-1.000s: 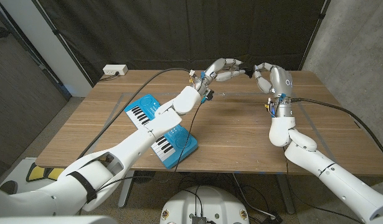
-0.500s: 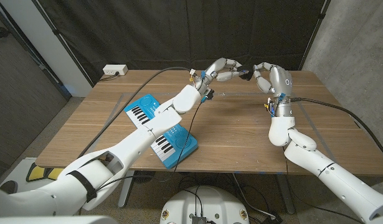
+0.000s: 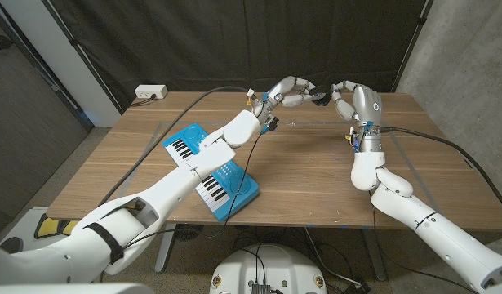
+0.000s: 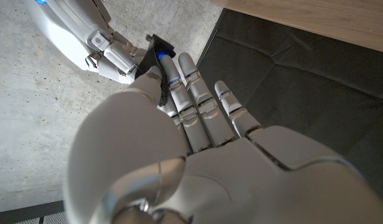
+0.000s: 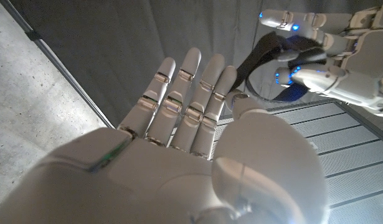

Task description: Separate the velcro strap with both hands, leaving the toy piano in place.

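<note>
Black velcro strap (image 3: 319, 97) is held in the air beyond the blue toy piano (image 3: 211, 171), pinched by the left robot hand (image 3: 288, 91) and apparently, view poor, also by the right robot hand (image 3: 346, 95); peel outward steadily, well clear of the piano.

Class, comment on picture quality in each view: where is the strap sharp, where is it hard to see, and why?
Head view: evenly lit and sharp, but the strap is a tiny dark shape against the black curtain. Left wrist view: the left hand looms large and soft, the strap mostly hidden behind it. Right wrist view: the strap stands out in dim light; the right hand is close and slightly blurred.
</note>
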